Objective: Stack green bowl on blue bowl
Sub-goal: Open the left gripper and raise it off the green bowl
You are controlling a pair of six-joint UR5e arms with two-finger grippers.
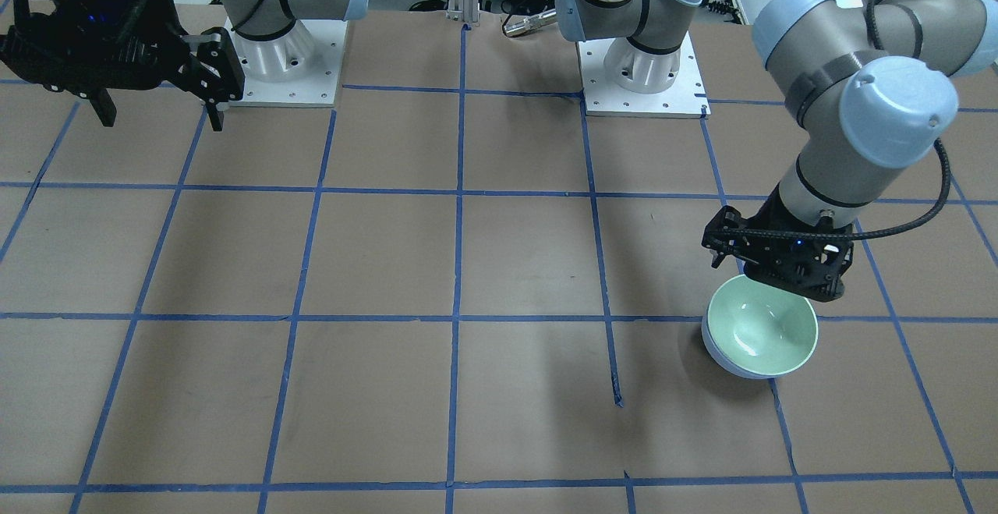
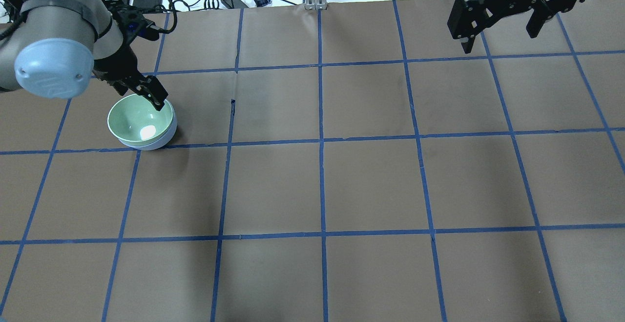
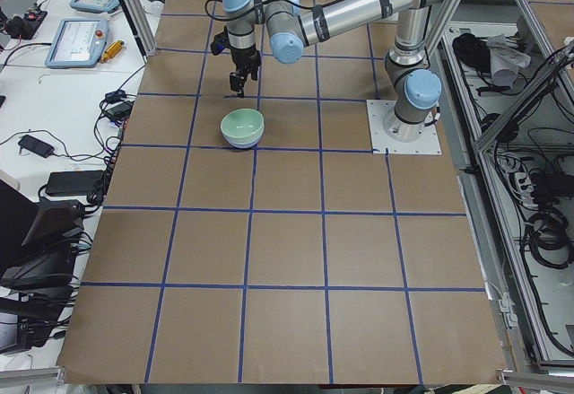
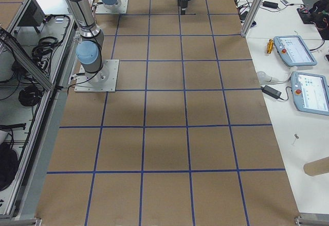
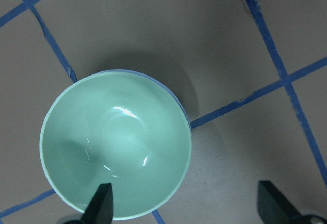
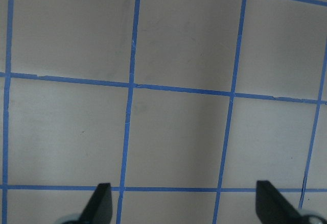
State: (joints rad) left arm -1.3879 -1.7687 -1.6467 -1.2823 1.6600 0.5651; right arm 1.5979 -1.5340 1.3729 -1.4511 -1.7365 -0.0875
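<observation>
From my station I see the left gripper with its fingers spread wide and holding nothing. In the left wrist view one fingertip hangs over the near edge of the green bowl, and the other is out over bare table beside it. The first fingertip does not touch the rim. The green bowl sits upright, nested inside the blue bowl, which shows only as a thin band below and around it. The pair rests on the robot's left side of the table, close to a crossing of the blue tape lines. The right gripper is well apart, raised over the far right side. Its fingers are also wide apart and empty, with only taped brown paper beneath them.
</observation>
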